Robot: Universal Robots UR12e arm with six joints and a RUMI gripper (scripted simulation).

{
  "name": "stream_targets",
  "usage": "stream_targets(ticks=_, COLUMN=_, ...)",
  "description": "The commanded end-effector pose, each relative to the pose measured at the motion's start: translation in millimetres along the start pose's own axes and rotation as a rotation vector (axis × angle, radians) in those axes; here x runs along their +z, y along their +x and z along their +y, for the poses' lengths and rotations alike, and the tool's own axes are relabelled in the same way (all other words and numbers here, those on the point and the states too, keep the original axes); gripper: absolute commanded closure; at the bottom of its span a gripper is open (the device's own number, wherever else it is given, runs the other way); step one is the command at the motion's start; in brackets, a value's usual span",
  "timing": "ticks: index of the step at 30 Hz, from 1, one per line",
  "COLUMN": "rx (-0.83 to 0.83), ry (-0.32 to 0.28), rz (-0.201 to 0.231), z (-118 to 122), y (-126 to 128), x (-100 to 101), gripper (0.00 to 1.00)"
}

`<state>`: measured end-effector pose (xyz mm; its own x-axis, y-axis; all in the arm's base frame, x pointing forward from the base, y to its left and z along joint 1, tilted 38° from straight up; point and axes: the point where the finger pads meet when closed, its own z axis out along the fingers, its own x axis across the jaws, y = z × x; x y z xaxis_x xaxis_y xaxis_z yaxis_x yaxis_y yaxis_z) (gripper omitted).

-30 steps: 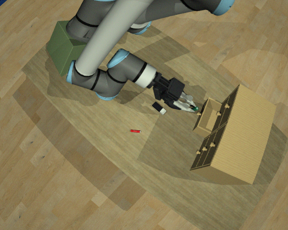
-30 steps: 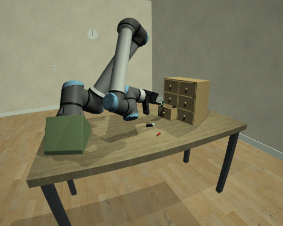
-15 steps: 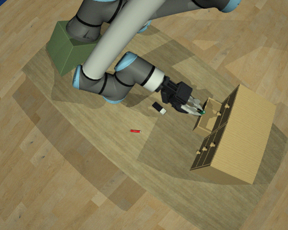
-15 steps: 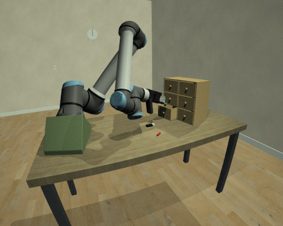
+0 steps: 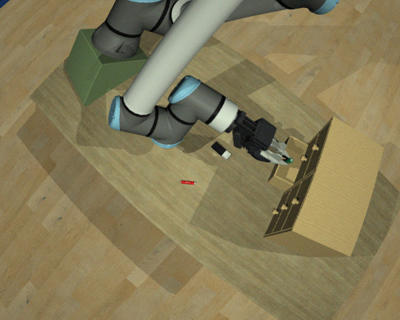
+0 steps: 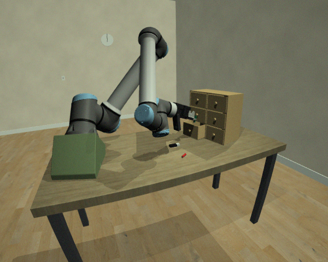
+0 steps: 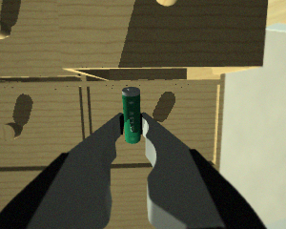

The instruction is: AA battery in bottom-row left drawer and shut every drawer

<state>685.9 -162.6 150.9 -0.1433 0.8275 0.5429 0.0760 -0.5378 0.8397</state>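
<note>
We've got the AA battery point(image 7: 132, 115) pinched tight in nearly closed jaws, over the open drawer point(image 5: 285, 167).
Release off-centre and it clips the drawer's rim, landing on the table point(image 6: 147, 180) instead.

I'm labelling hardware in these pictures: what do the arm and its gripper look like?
The arm has pale grey tubular links, dark grey joint housings, light blue end caps and a white wrist band. The gripper has a boxy black body and two tapering grey fingers. No cables visible.

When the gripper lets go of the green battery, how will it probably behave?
The AA battery is a smooth, rigid cylinder, so it will probably drop straight into the open drawer below. Held upright by the gripper, it will likely topple, then roll until a drawer wall stops it.
</note>
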Motion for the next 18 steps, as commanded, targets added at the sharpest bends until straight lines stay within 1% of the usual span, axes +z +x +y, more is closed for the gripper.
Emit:
stream_targets(ticks=1, rx=-0.003, ry=-0.001, rz=-0.001, z=5, y=-1, x=9, gripper=0.95)
stream_targets(ticks=8, rx=-0.003, ry=-0.001, rz=-0.001, z=7, y=-1, x=16, gripper=0.95)
stream_targets(ticks=18, rx=-0.001, ry=-0.001, rz=-0.001, z=8, y=0, x=20, gripper=0.95)
